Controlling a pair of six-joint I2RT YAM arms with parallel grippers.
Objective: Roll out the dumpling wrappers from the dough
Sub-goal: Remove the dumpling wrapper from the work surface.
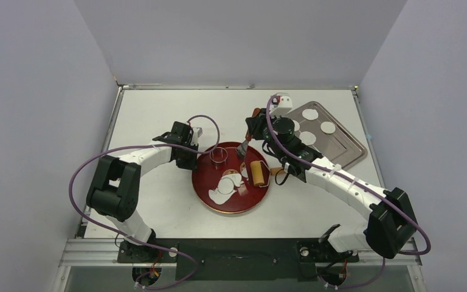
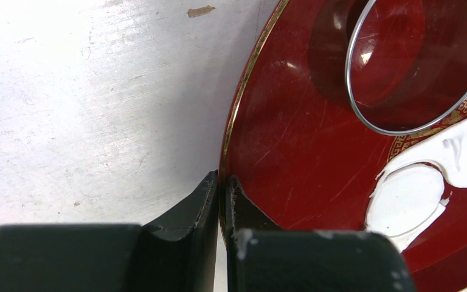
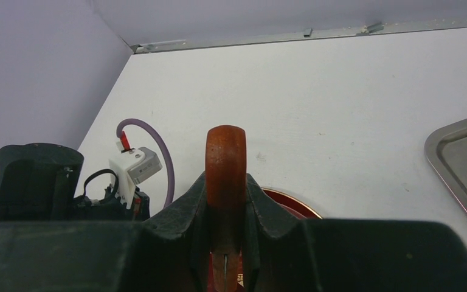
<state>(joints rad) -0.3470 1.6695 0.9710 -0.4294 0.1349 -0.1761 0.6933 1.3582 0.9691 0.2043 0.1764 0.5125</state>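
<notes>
Left jaws: pressed almost together, pinching the left rim of the red plate (image 2: 292, 140). I judge this steadies it against sliding on the table (image 1: 158, 109).
Ring cutter (image 1: 219, 156): upright on the plate's far-left part, just beside my left jaws and apart from the dough.
Dough (image 1: 226, 187): a ragged white sheet flat near the plate's middle, with a rounded piece at one edge. I cannot tell whether that piece is a cut wrapper.
Rolling pin (image 1: 258, 173): lying unheld on the plate's right side, near the dough.
Right jaws: clamped on the wooden-handled tool (image 3: 225, 164), handle upright, its lower end reaching down over the plate's far edge, probably for lifting a disc.
Dumpling wrappers (image 1: 310, 114): round discs spaced apart on the metal tray (image 1: 340, 152) at far right, likely so they won't stick.
</notes>
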